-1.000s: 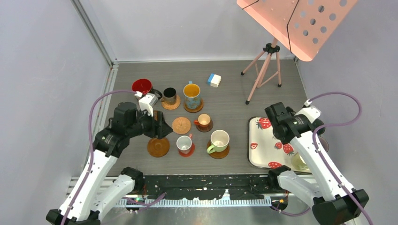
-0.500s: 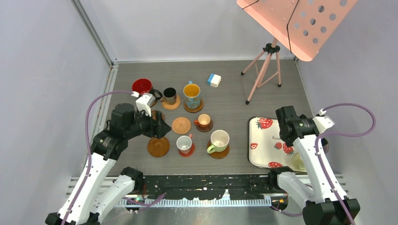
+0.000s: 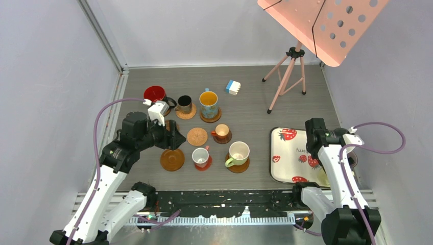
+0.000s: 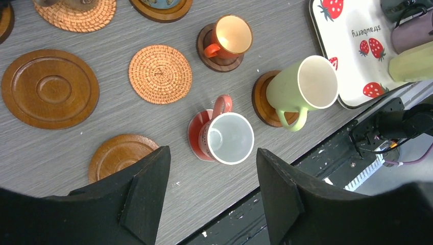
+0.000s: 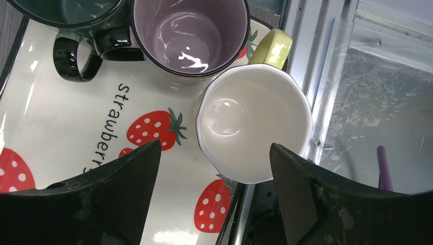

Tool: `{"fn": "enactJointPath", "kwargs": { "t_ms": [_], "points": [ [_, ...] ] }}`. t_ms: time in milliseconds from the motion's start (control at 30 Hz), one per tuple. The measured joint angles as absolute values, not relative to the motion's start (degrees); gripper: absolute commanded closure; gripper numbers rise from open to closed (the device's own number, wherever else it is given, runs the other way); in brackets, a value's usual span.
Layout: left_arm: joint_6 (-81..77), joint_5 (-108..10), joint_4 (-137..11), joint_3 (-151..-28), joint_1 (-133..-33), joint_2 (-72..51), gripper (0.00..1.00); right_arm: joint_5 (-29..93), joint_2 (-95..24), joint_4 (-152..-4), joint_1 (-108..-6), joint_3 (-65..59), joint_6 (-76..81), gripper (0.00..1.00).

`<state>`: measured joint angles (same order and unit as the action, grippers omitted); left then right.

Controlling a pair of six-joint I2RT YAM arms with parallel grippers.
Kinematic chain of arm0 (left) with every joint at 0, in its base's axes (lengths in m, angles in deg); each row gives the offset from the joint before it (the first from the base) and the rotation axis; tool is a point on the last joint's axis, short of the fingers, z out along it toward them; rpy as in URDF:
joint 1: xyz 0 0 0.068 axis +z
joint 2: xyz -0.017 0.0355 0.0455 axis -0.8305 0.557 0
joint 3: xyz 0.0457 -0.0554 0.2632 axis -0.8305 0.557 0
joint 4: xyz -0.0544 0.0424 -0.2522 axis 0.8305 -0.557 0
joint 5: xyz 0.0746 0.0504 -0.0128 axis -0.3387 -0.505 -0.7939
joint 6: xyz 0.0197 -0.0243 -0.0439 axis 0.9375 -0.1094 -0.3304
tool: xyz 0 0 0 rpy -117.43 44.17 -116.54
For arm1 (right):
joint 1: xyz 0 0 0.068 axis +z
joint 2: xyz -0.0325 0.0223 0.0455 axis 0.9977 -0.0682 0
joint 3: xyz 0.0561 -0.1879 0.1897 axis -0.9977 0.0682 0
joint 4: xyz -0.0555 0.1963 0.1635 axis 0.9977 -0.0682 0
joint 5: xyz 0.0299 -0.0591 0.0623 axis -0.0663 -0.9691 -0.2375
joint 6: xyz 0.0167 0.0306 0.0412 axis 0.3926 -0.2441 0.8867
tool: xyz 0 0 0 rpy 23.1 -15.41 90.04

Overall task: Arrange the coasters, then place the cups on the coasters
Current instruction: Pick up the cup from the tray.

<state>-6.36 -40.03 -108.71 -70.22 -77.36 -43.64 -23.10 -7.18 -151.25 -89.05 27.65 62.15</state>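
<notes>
You are looking down into a small enclosed booth. A grey wood-grain tabletop fills the middle of the view. Plain pale lavender-grey wall panels close it in at the back and on both sides. A silver aluminium corner post slants up at the back left. At the back right, a pink perforated metal music stand stands on pink tripod legs planted on the tabletop. The light is soft and even, with faint shadows. A black strip lines the near edge.

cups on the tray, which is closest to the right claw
The cup with the yellow-green handle, under the right claw; the lilac cup and dark cup sit beyond.
</notes>
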Motion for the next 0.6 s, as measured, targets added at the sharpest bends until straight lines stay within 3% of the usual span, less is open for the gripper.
{"fn": "enactJointPath", "kwargs": {
  "t_ms": [600],
  "points": [
    [-6.4,-41.2,-108.7,-70.2,-77.4,-43.6,0.35,-20.3,-7.5,-143.9,-91.1,31.9,60.2,0.27]
  ]
}}
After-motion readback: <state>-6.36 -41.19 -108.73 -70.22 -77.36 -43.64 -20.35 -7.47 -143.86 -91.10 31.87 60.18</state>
